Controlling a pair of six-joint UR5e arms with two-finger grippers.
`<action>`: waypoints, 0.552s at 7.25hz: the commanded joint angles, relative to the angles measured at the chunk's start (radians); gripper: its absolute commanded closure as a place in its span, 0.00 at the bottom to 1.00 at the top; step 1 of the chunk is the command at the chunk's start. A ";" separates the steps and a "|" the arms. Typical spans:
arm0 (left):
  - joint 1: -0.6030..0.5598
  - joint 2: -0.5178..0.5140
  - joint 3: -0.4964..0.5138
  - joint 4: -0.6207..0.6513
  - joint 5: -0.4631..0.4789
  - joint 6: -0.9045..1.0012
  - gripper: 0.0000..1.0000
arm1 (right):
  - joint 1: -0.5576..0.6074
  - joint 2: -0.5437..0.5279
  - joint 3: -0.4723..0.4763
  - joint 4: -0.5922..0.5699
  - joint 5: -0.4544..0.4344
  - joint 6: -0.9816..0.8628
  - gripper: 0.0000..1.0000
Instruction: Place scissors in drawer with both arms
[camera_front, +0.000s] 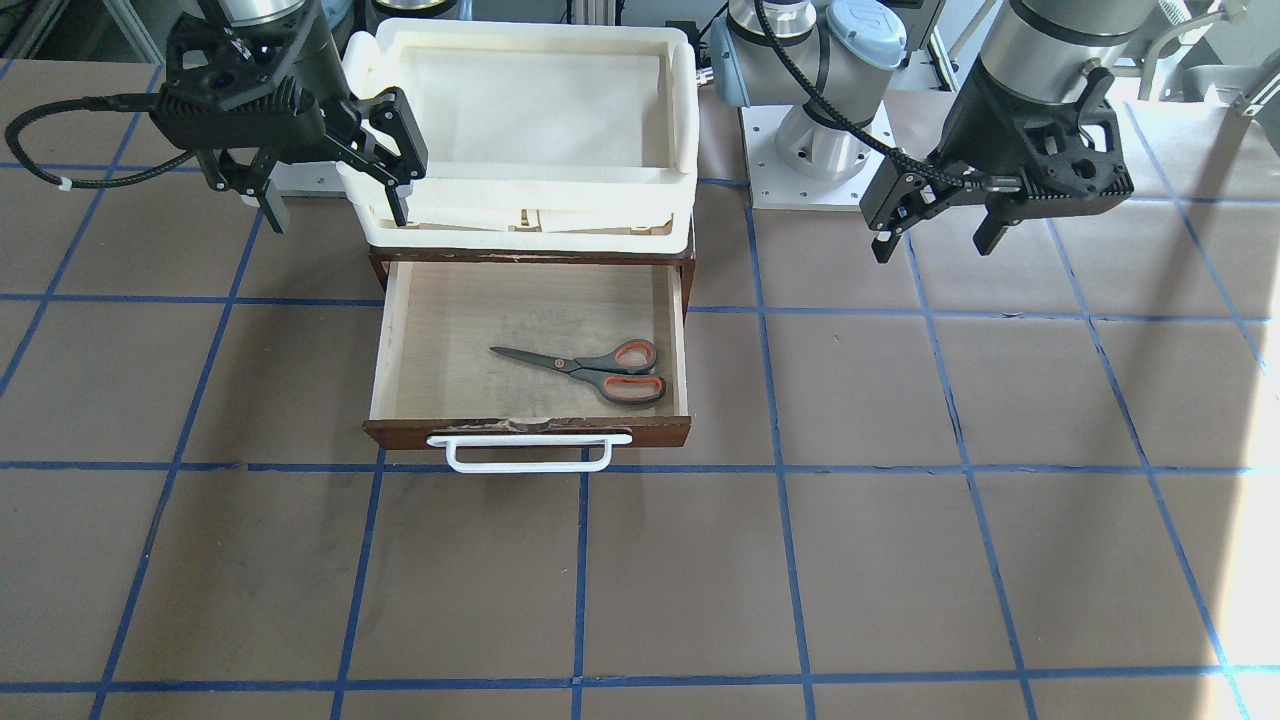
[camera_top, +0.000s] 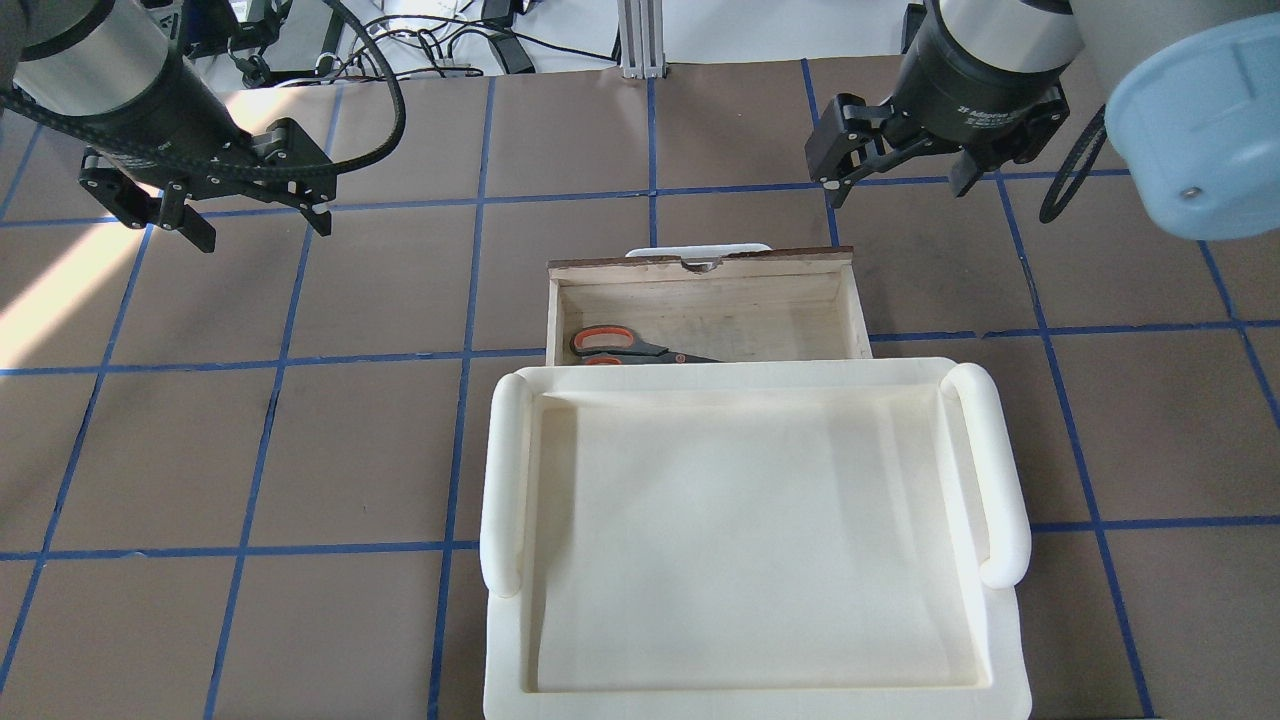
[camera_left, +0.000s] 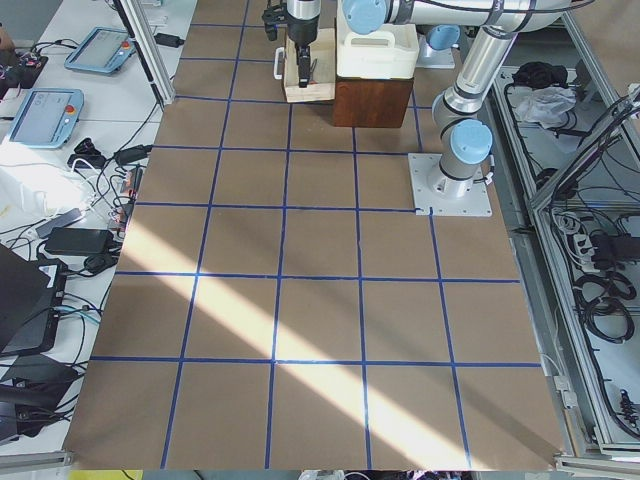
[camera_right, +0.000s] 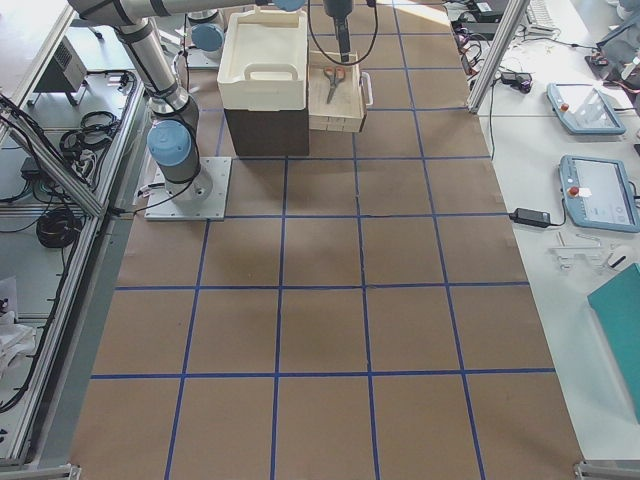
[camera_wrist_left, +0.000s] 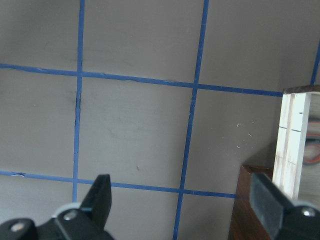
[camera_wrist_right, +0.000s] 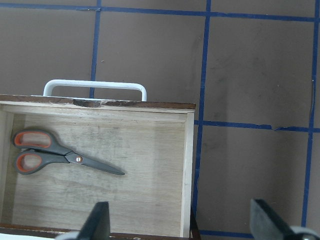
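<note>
Exterior front-facing shows one scissors in one drawer, left arm, right arm.

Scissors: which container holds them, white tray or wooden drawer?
The open wooden drawer: the scissors lie flat on its plywood floor. The white tray sits above it.

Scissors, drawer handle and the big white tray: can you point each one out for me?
scissors (camera_front: 561, 363), front-facing view, on the pivot screw.
drawer handle (camera_front: 530, 466), front-facing view, on the middle of the white bar.
white tray (camera_top: 503, 480), overhead view, on its left rolled rim.
</note>
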 joint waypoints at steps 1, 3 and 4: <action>0.000 0.005 -0.011 -0.001 0.002 0.000 0.00 | 0.000 0.000 0.000 0.001 0.000 0.000 0.00; 0.000 0.006 -0.019 -0.001 0.000 0.000 0.00 | 0.000 0.000 0.000 0.002 0.000 -0.001 0.00; 0.000 0.014 -0.037 -0.004 0.002 0.001 0.00 | 0.000 0.000 0.000 0.002 0.000 -0.001 0.00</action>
